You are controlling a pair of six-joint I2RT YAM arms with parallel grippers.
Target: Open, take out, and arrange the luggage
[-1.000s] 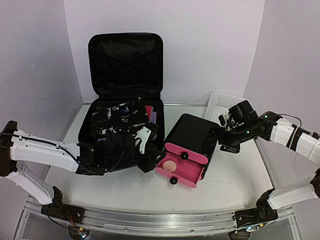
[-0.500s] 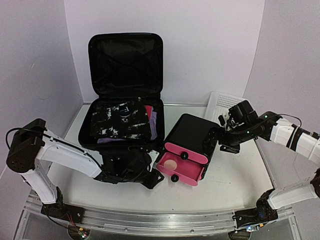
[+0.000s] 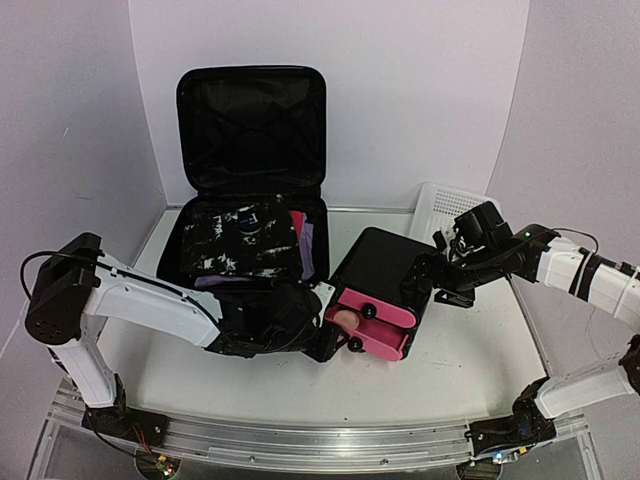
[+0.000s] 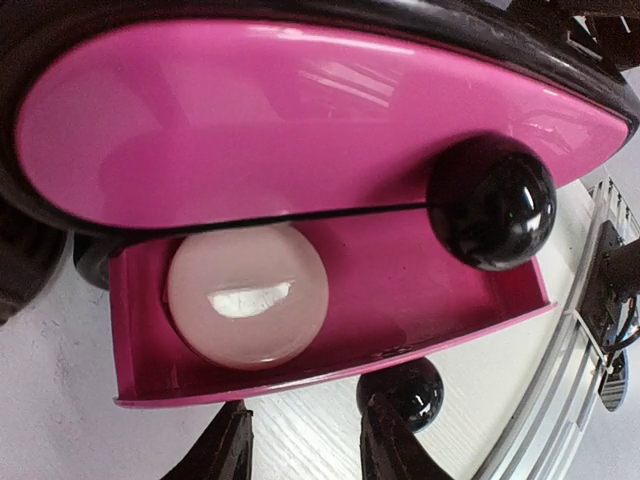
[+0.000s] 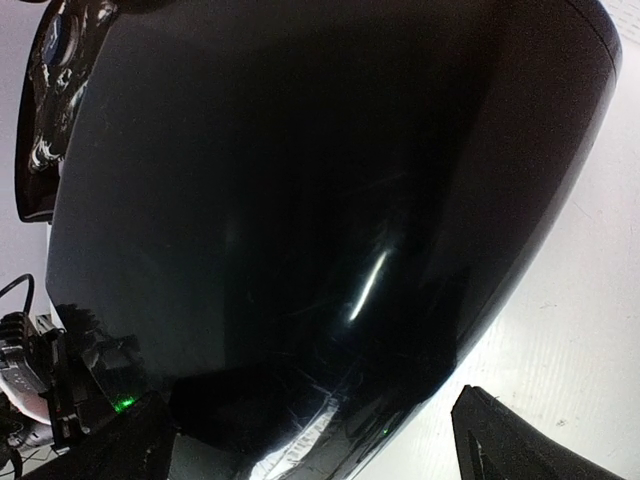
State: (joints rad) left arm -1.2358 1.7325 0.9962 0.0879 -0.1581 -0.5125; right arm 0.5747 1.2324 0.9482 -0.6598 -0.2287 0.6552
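A: Checking with you first: where is the luggage?
B: Your luggage (image 3: 250, 130) sits at the far-left corner of the table (image 3: 470, 360), lid upright against the back wall, clothes lying in the base.
A: And the left gripper?
B: Your left gripper (image 4: 305, 445) is at the black box (image 3: 385, 265) near the table's middle, jaws part-way apart with nothing between them. The lower pink drawer (image 4: 330, 300) stands out, a pale ball (image 4: 247, 295) inside. Its black knob (image 4: 400, 393) is just beyond one fingertip (image 4: 385, 460).
A: The right?
B: Your right gripper (image 3: 435, 285) has its jaws spread wide, straddling the box's right side. You can't tell whether they touch it. A white basket (image 3: 440, 205) stands at the far-right edge.
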